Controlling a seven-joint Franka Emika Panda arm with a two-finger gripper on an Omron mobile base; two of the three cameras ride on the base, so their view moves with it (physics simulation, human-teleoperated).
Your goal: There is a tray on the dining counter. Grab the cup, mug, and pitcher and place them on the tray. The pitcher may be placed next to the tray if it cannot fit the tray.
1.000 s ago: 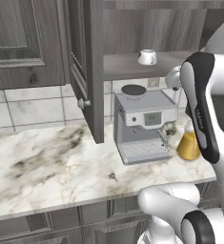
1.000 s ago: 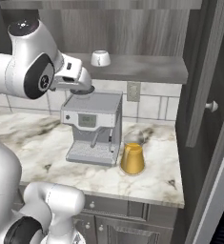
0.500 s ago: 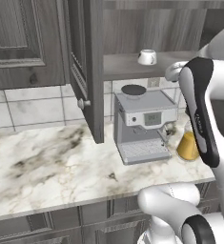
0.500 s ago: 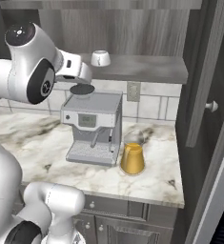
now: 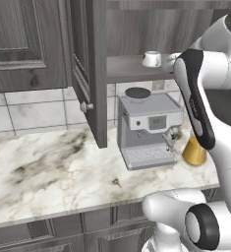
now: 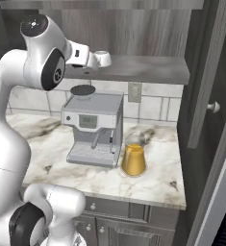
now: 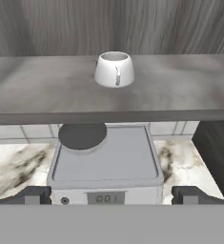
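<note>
The white mug (image 7: pixel 114 69) stands upright on the grey shelf (image 7: pixel 46 95) inside the open wall cabinet, its handle turned toward my hand. My gripper (image 7: pixel 112 195) is open, at shelf height just short of the mug, with nothing between its wide-spread fingertips (image 7: pixel 35 194). From the right base view the gripper (image 6: pixel 94 59) sits directly left of the mug (image 6: pixel 104 58). The amber pitcher (image 6: pixel 133 158) rests on the marble worktop beside the coffee machine; it is also seen as pitcher (image 5: pixel 194 150). The tray, the cup and the dining counter are out of view.
A grey coffee machine (image 6: pixel 93 128) stands under the shelf, below my hand. An open cabinet door (image 5: pixel 90 74) hangs on the left and another door (image 6: pixel 206 81) on the right. Tiled wall lies behind the worktop (image 5: pixel 48 172).
My hand has risen from below the shelf edge to shelf height and come closer to the mug. Mug and pitcher have not moved.
</note>
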